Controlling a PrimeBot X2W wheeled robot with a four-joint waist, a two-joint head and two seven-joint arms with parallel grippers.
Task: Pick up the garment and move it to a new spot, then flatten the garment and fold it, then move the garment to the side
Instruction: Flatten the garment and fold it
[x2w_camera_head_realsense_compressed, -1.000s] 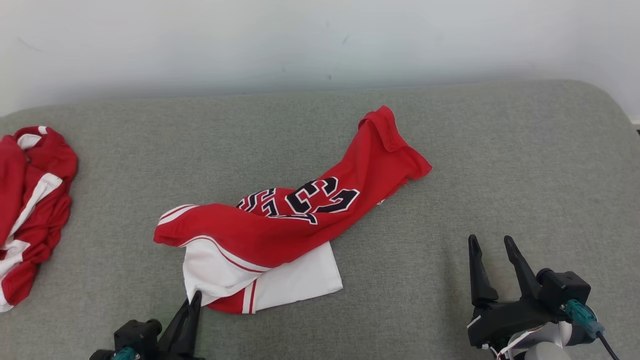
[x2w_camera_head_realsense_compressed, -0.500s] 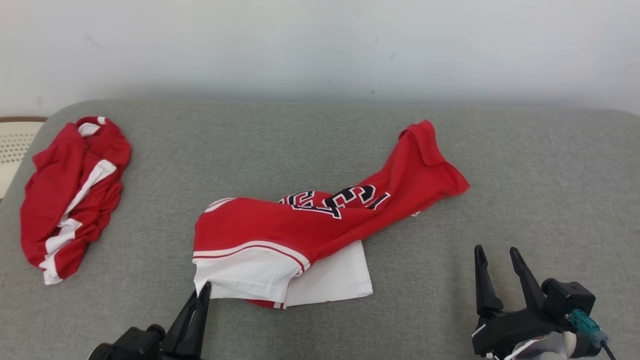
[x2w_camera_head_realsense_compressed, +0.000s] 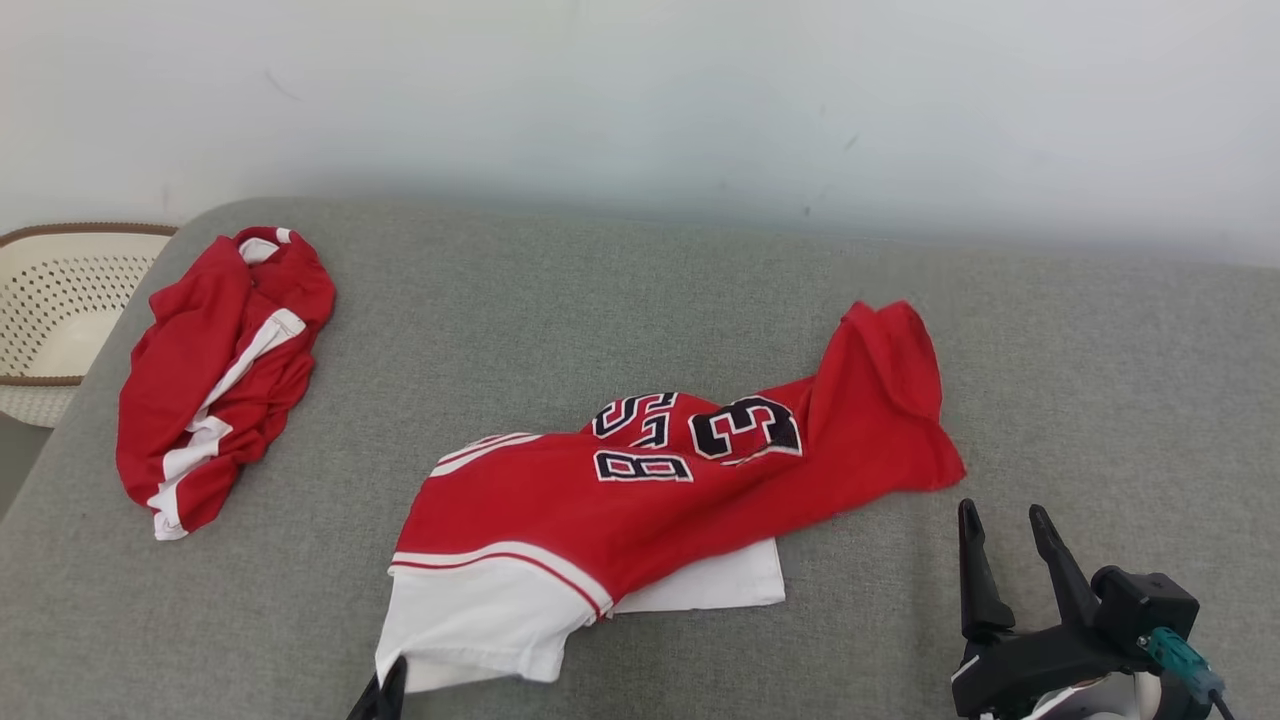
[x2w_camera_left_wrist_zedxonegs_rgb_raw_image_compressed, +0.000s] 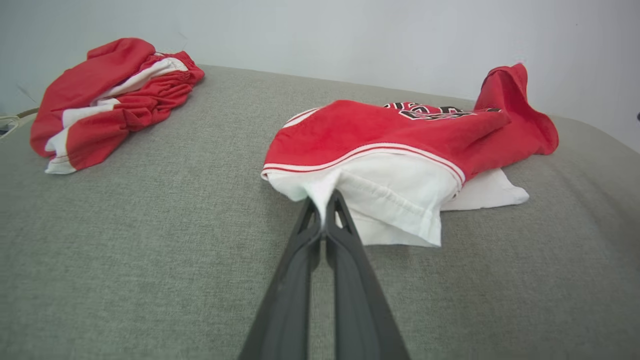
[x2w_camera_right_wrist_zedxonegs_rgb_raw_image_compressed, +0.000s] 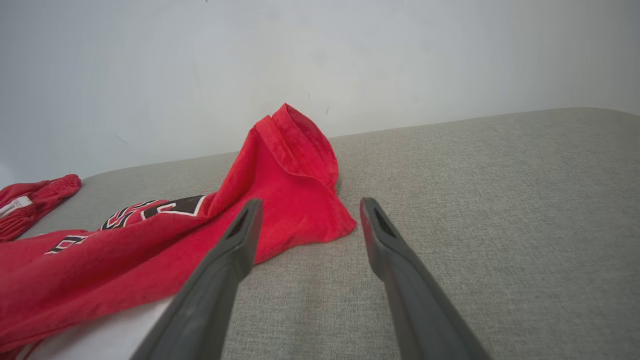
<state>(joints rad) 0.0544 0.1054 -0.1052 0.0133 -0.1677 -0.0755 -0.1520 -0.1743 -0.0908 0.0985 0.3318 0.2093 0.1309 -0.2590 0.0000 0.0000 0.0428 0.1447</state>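
Now the left gripper (x2w_camera_left_wrist_zedxonegs_rgb_raw_image_compressed: 324, 202) pinches the garment (x2w_camera_head_realsense_compressed: 640, 500) by its white corner (length runs toward the spread right gripper (x2w_camera_head_realsense_compressed: 1005, 530)).

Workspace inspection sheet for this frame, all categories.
Surface: grey fabric cushion, smooth.
Job's things: red-and-white jersey, rumpled, unfolded, mid-cushion.
Clutter: second red garment, bunched at far left.
Grippers: left gripper shut on the jersey's white hem; right gripper open, apart from the jersey's red end.
Cables: dark cable with teal plug at the right wrist.
Surroundings: pale wall; white perforated basket beyond the cushion's left edge.
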